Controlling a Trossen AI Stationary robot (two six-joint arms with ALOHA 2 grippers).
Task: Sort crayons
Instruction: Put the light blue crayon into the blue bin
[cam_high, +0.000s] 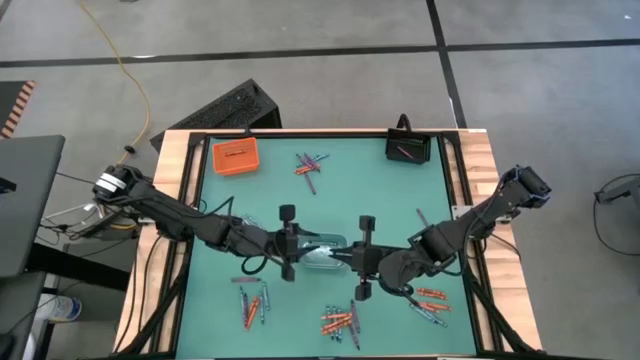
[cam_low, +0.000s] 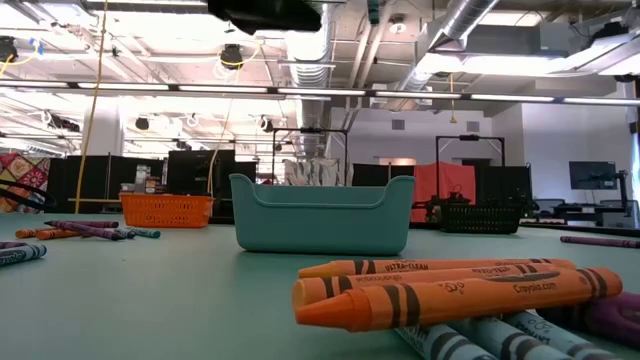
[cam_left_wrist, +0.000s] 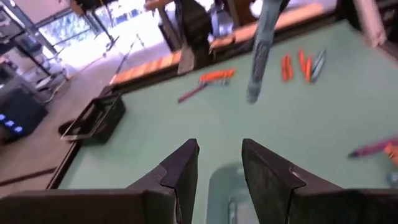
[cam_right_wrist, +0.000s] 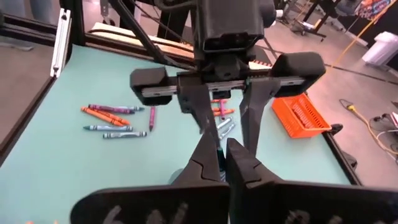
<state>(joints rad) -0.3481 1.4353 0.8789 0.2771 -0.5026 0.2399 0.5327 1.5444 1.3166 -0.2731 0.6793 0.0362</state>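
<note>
Closest to the low camera, at the lower right of that frame, a heap of crayons (cam_low: 450, 290) lies on the green table (cam_high: 380, 195), orange ones stacked over grey-blue ones. From above, more of them show along the bottom of the frame: one bunch at lower left (cam_high: 251, 304), one at bottom centre (cam_high: 340, 321), one at lower right (cam_high: 431, 299). In the middle of the frame both arms meet over a clear-grey tray (cam_high: 322, 252). The left gripper (cam_high: 296, 243) hangs at the tray's left end with its fingers (cam_left_wrist: 180, 171) parted and nothing between them; a grey-blue stick lies in the tray below. The right gripper (cam_high: 352, 260) sits at the tray's right end, fingers (cam_right_wrist: 239, 163) closed on a grey-blue crayon. Farther back, a small scatter (cam_high: 310, 165) lies at upper centre, with an orange tray (cam_high: 235, 156) at upper left holding orange sticks and a black tray (cam_high: 408, 148) at upper right
</note>
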